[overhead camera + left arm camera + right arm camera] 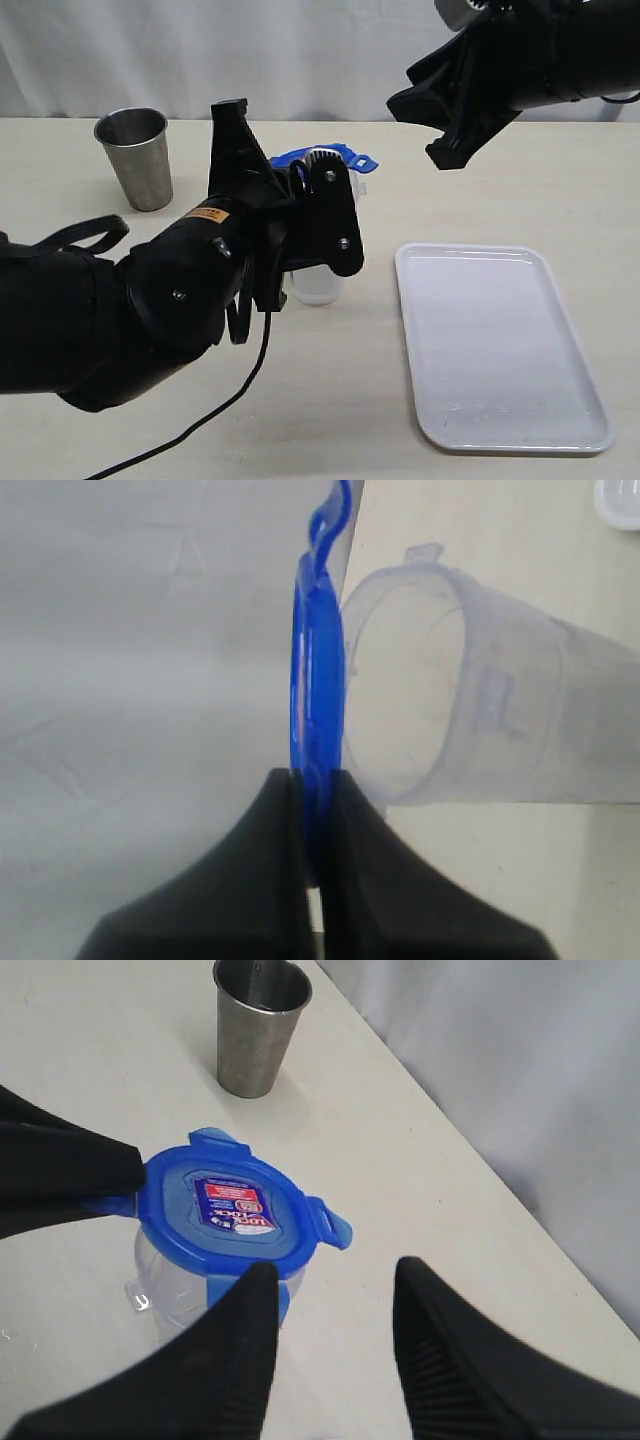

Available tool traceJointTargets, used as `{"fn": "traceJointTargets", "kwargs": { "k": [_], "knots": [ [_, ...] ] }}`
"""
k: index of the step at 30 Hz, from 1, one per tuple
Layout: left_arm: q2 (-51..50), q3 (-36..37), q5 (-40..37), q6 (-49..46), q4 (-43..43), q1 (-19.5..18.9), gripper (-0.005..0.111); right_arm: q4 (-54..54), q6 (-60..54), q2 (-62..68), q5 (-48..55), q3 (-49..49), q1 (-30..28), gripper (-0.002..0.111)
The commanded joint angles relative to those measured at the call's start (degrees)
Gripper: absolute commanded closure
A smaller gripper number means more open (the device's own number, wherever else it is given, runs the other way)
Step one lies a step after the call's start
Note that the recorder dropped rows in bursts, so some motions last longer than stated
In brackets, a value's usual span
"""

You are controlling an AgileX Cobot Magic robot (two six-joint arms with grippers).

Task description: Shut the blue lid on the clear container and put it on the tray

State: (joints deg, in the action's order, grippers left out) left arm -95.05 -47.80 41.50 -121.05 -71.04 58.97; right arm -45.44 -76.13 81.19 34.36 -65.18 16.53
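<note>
The blue lid (235, 1210) lies over the mouth of the clear container (175, 1285), its flaps sticking outward. My left gripper (318, 776) is shut on the lid's edge; in the left wrist view the lid (318, 680) is edge-on against the container's rim (480, 720). From the exterior view the lid (325, 156) shows above the left gripper (305, 175), and the container (318, 285) is mostly hidden behind that arm. The right gripper (330, 1270) hovers open above and to the right of the lid (415, 130), holding nothing. The white tray (500, 345) lies to the right.
A steel cup (135, 155) stands upright at the back left of the table (330, 420), also seen past the lid in the right wrist view (260, 1025). A white curtain hangs behind the table. The left arm's bulk and cable fill the front left.
</note>
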Motion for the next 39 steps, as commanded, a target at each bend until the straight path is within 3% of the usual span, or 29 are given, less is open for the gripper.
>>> {"fn": "traceJointTargets", "kwargs": {
  "k": [1,12,21,39],
  "knots": [
    [0.05,0.43,2.5,-1.76,0.78,0.73,0.107,-1.24,-0.71,0.04,0.38,0.35,-0.39,0.071],
    [-0.06,0.43,-3.82,-1.76,1.15,0.73,0.107,-2.66,-0.96,0.04,1.61,0.35,-0.39,0.071],
    [-1.64,0.43,-3.41,-1.76,1.27,-1.6,0.107,-2.67,-1.18,0.04,2.4,0.35,-0.39,0.071],
    [-1.64,0.43,-3.41,-1.76,1.87,-1.61,0.107,-3.74,-2.24,0.04,2.36,0.99,-0.39,0.071]
  ]
}}
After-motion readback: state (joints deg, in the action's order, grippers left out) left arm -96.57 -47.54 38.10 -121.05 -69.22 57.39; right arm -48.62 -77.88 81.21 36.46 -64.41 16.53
